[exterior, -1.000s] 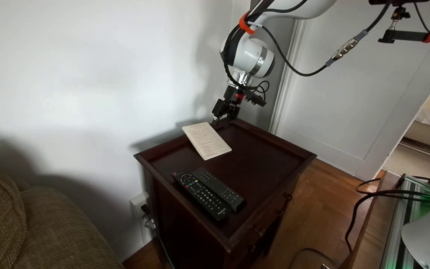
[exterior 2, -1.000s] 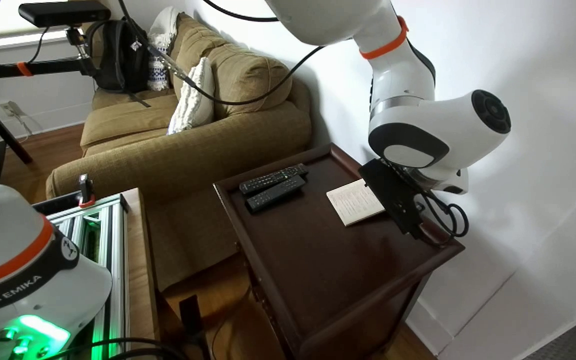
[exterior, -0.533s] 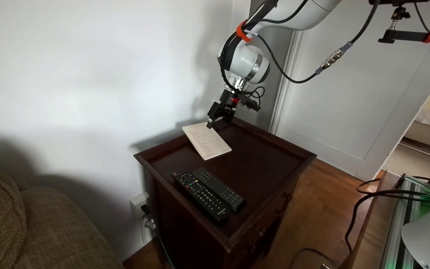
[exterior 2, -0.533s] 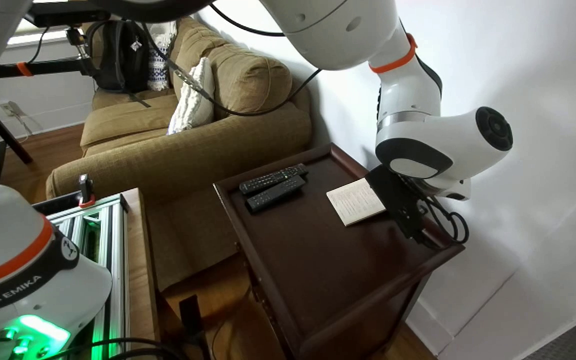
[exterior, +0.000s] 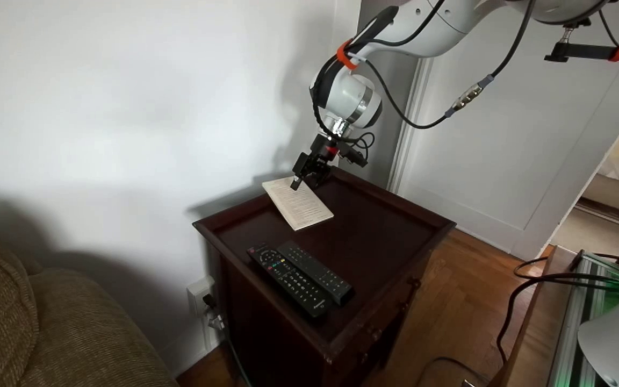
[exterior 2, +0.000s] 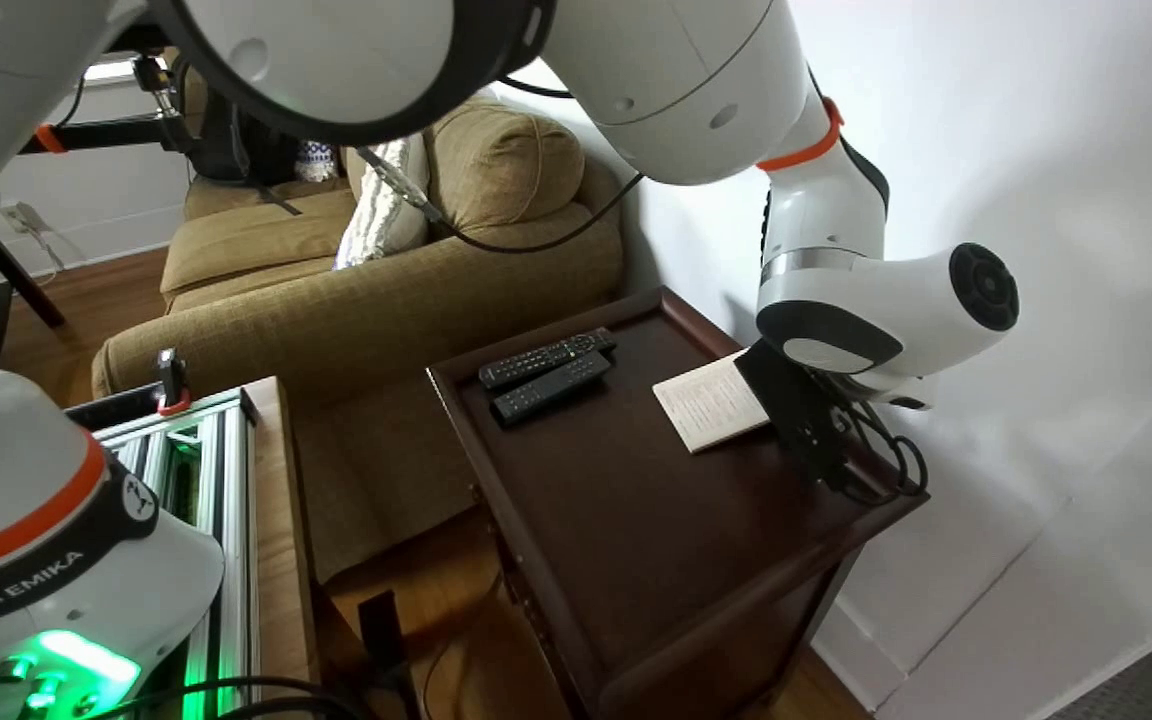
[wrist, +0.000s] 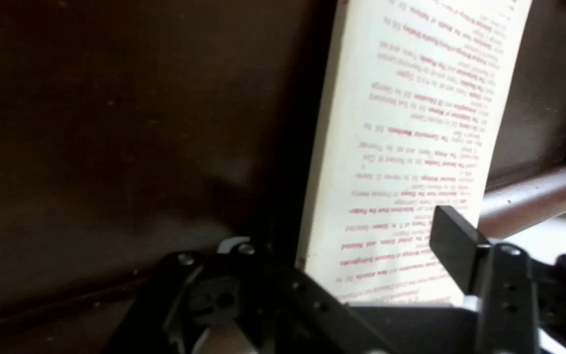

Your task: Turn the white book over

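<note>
The white book (exterior: pixel 300 208) lies flat on the dark wooden cabinet (exterior: pixel 384 231), near its wall-side edge, with red print on its upper face. It also shows in an exterior view (exterior 2: pixel 708 405), partly behind the wrist, and in the wrist view (wrist: pixel 401 147). My gripper (exterior: pixel 306 184) is open and empty at the book's far end. In the wrist view the gripper (wrist: pixel 361 238) has one finger (wrist: pixel 455 246) over the printed face. The other finger is dark and hard to make out, beside the book's spine-like long edge. I cannot tell whether either finger touches the book.
Two black remotes (exterior: pixel 288 279) (exterior: pixel 317 271) lie side by side at the cabinet's near end. A raised rim (wrist: pixel 533 196) runs along the cabinet top. The white wall (exterior: pixel 180 134) stands close behind the book. A brown sofa (exterior 2: pixel 386 300) stands beside the cabinet.
My gripper has moved lower and over towards the book, so one finger now overlaps its far end in an exterior view. The book and remotes have not moved.
</note>
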Robot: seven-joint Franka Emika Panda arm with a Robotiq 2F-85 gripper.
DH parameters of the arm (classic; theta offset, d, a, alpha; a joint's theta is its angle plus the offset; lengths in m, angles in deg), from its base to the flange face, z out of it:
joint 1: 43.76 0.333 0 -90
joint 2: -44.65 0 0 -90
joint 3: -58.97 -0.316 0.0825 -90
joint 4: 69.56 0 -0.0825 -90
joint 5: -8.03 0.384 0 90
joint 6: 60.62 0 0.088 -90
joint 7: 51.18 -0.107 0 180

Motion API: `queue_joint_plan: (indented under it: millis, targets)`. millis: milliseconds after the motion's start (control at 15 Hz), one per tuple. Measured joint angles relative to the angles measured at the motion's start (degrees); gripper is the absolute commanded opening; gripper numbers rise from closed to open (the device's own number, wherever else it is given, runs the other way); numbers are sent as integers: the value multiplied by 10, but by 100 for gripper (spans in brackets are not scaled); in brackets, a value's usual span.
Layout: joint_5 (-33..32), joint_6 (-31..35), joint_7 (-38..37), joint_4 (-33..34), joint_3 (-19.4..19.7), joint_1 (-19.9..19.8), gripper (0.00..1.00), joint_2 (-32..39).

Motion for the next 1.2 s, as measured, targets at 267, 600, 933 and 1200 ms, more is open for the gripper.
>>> queue_joint_plan:
  millis: [267, 600, 933, 1200]
  targets:
    - [0, 0, 0, 11, -10, -9, 21, 12]
    - [0, -29, 0, 18, -24, -19, 4, 11]
    - [0, -53, -3, 24, -28, -18, 3, -1]
    - [-9, -54, -38, 21, -25, -5, 3, -36]
